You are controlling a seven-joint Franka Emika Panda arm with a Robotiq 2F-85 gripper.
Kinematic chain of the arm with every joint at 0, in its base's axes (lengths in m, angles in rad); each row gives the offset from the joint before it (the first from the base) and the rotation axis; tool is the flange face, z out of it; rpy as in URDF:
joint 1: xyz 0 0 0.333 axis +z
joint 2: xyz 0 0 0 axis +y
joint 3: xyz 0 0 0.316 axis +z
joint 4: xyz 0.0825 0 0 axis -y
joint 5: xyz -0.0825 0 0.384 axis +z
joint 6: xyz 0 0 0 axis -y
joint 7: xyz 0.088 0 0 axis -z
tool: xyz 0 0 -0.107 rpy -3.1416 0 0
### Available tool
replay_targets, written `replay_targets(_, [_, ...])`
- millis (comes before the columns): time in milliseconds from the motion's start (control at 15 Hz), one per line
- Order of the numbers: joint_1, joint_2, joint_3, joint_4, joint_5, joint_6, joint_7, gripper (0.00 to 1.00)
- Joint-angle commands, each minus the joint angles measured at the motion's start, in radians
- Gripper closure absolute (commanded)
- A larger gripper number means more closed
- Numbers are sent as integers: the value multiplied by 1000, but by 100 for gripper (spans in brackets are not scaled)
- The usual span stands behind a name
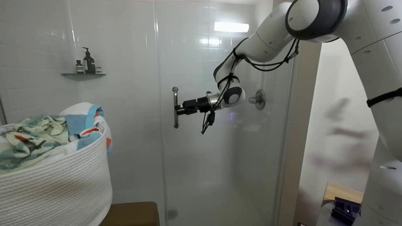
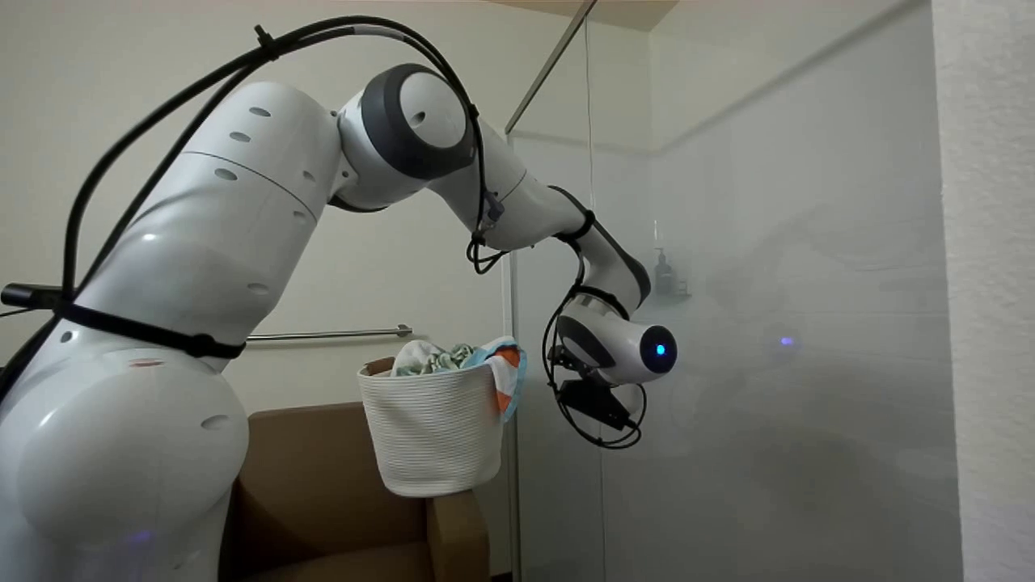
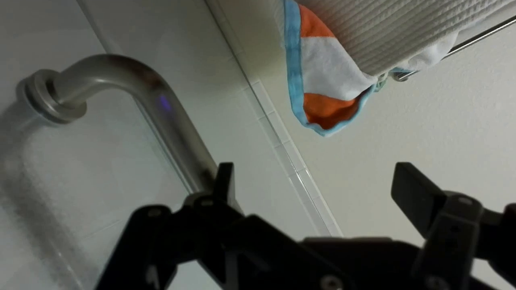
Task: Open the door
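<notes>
A: Where's the door (image 1: 220, 153)?

B: Tall clear glass panel, in both exterior views. Vertical silver bar handle (image 1: 176, 108) near one edge. Looks closed — lined up w/ the fixed pane (image 1: 135, 160) beside it.

A: Jaws?

B: Wide apart, nothing visible betw. them. They're at the handle, approx. mid-height. In the wrist view one side overlaps the bar, the other's well clear of it. Can't tell if that near side touches metal.

A: And the robot arm (image 2: 517, 194)?

B: Reaches across in front of the glass, last stretch roughly horiz.

A: Anything else around?

B: White woven basket (image 2: 433, 436), full of cloth, right at a brown chair (image 2: 323, 477). Towel w/ blue trim (image 3: 328, 72) hangs over its rim. Thru the glass — a corner shelf (image 1: 83, 74) w/ a dark pump bottle (image 1: 89, 64), plus a round metal valve (image 1: 260, 99).
</notes>
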Motion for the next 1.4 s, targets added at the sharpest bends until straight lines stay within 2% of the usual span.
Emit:
replay_targets(0, [-22, -35, -18, 13, -5, -4, 76, 0])
replay_targets(267, [-47, -42, -38, 51, -3, -12, 99, 0])
replay_targets(1333, [-16, -34, -11, 35, 23, 21, 64, 0])
